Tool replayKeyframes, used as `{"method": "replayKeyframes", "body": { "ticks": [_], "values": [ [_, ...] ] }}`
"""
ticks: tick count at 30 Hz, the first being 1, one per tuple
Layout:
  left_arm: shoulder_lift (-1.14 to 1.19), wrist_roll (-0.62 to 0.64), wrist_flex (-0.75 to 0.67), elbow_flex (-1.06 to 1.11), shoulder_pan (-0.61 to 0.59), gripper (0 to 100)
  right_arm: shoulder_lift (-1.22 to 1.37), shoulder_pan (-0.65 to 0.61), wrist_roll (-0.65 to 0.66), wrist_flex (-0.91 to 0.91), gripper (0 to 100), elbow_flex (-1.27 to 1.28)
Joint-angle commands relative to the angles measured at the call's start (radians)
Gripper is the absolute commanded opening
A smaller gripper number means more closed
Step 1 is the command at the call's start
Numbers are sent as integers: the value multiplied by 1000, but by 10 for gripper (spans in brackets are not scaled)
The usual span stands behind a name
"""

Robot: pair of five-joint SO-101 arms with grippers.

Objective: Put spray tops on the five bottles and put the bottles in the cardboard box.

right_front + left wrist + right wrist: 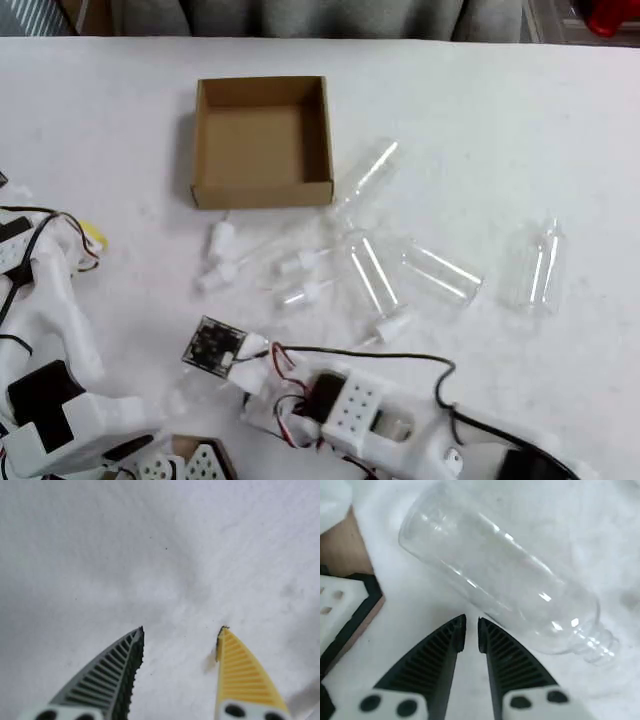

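Note:
The cardboard box (262,140) stands open and empty at the back of the white table. Three clear bottles (370,270) (440,272) (535,265) lie right of centre, and another bottle (365,175) lies beside the box. Several white spray tops (305,262) (222,240) (392,325) lie loose in front of the box. In the right wrist view, a topless bottle (500,580) lies on its side just beyond my right gripper (471,622), whose black fingers are almost together with nothing between them. My left gripper (180,632) hangs open over bare table, its yellow finger (92,237) at the left edge.
The right arm's white body (360,405) and cables lie across the front of the table. The left arm's white body (50,380) fills the front left corner. A brown patch (340,555) and a white-and-black part (345,605) sit close beside the right gripper.

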Motion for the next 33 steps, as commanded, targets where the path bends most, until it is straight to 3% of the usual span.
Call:
{"method": "replayKeyframes", "body": {
  "ticks": [1,12,24,28,33],
  "values": [
    [-7,11,-18,-40,-8,234,93,47,2,-54,15,-89],
    [-7,6,-18,-37,-5,234,133,251,0,-131,15,-164],
    [-7,5,-14,-35,22,234,220,266,-2,-378,16,-155],
    [-7,5,-14,-25,22,234,157,329,0,-271,15,-163],
    [-8,3,-17,-20,22,234,-108,447,6,-12,18,-164]
  ]
}}
